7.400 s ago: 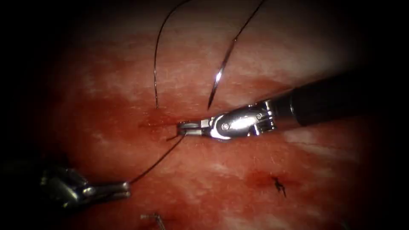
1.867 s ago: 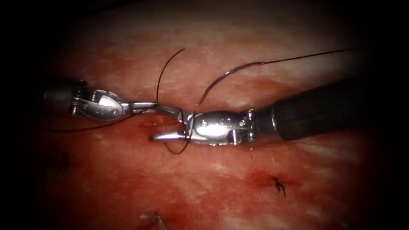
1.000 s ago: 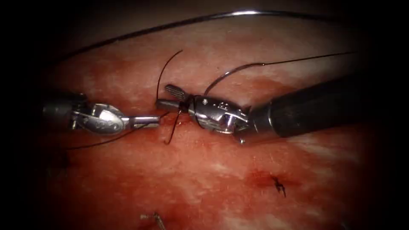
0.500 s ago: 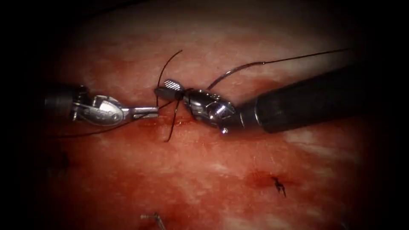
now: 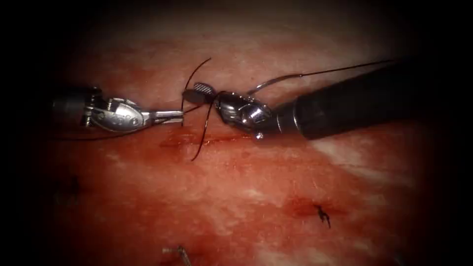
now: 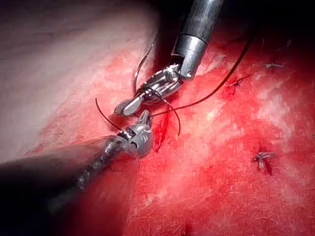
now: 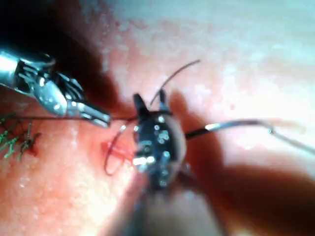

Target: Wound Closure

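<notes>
The left gripper [image 5: 178, 115] is clamped on the thread [image 5: 201, 140]. The right gripper [image 5: 197, 92] gapes, thread looped behind its jaws. The needle [image 5: 273, 80] lies free behind it on the tissue [image 5: 256, 197].

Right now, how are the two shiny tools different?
The left arm's tool has its fingers shut on the thread, while the right arm's tool has its fingers open, with thread looped around it. The left tool comes in level; the right tool slants. Both are silvery and meet above the cut.
</notes>
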`<state>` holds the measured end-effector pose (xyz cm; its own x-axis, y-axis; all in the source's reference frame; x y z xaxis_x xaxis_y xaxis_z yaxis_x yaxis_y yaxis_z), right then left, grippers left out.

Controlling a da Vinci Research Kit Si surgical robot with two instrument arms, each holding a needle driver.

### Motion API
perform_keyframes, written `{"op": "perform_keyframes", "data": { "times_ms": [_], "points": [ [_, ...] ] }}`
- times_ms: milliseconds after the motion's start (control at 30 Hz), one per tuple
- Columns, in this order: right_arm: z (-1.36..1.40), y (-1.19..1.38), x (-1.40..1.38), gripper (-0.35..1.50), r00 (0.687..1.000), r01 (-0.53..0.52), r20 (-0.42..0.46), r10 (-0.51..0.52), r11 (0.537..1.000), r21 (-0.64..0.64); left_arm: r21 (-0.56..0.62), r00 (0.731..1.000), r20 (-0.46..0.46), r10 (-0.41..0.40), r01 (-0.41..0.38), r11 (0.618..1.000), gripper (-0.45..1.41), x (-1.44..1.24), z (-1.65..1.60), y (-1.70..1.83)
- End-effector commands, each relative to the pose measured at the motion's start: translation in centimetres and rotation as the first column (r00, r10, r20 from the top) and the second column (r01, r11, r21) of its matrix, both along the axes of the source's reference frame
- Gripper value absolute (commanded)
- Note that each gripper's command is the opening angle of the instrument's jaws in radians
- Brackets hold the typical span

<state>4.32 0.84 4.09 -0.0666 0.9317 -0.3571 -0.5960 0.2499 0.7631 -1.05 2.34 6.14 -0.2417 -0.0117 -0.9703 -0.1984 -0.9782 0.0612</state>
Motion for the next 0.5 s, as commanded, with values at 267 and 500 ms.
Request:
{"op": "perform_keyframes", "data": {
  "times_ms": [267, 500],
  "points": [
    [0.23, 0.02, 0.13, 0.31, 1.000, -0.009, 0.014, 0.008, 0.999, 0.031, 0.008, 1.000, -0.006, -0.006, 0.006, 1.000, -0.45, -0.03, 0.14, 0.03],
    [0.37, 0.01, 0.14, 0.31, 1.000, -0.007, 0.019, 0.006, 0.999, 0.043, 0.013, 1.000, -0.007, -0.010, 0.010, 1.000, -0.45, -0.01, 0.19, 0.07]
  ]
}}
